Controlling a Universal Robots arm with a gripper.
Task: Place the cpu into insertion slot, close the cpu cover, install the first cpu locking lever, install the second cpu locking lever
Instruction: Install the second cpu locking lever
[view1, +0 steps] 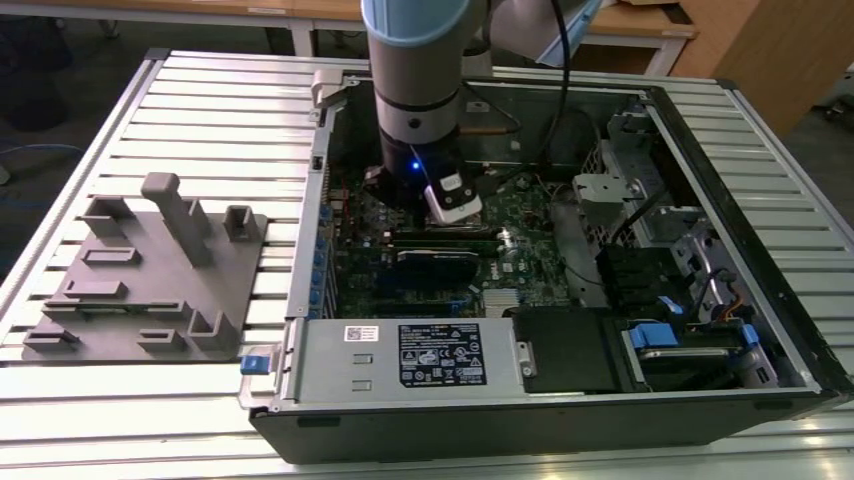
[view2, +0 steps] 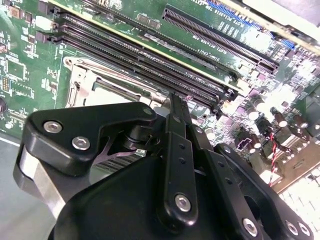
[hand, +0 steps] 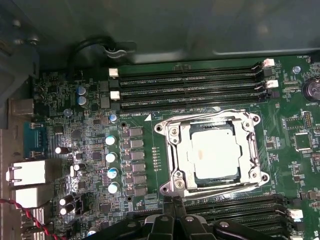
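- The arm (view1: 416, 90) reaches straight down into the open computer case (view1: 561, 400), which lies on its side on the slatted metal tabletop (view1: 214, 100).
- The hand (hand: 178, 216) sits low over the green motherboard (hand: 85, 165), just beside the edge of the insertion slot (hand: 176, 186) that faces the nearer row of memory slots.
- In the first wrist view its two black fingertips stand pressed together, with nothing between them that I can see; the second wrist view shows the same narrow black tip (view2: 176, 107) pointing at the socket's edge.
- The cpu (hand: 212, 152) lies flat in the insertion slot, its pale silver top showing square through the window.
- The cpu cover (hand: 250, 131) is down over the chip, its metal frame lying flat around it.
- Thin wire locking levers (hand: 200, 112) run along the sides of the socket, close against the frame; whether they are latched I cannot tell.
- Long black memory slots (hand: 195, 80) lie on the far side of the socket, and more lie on the hand's side.
- Toward the exterior view's left, a grey fixture block (view1: 147, 270) with upright posts rests on the tabletop, well apart from the case.
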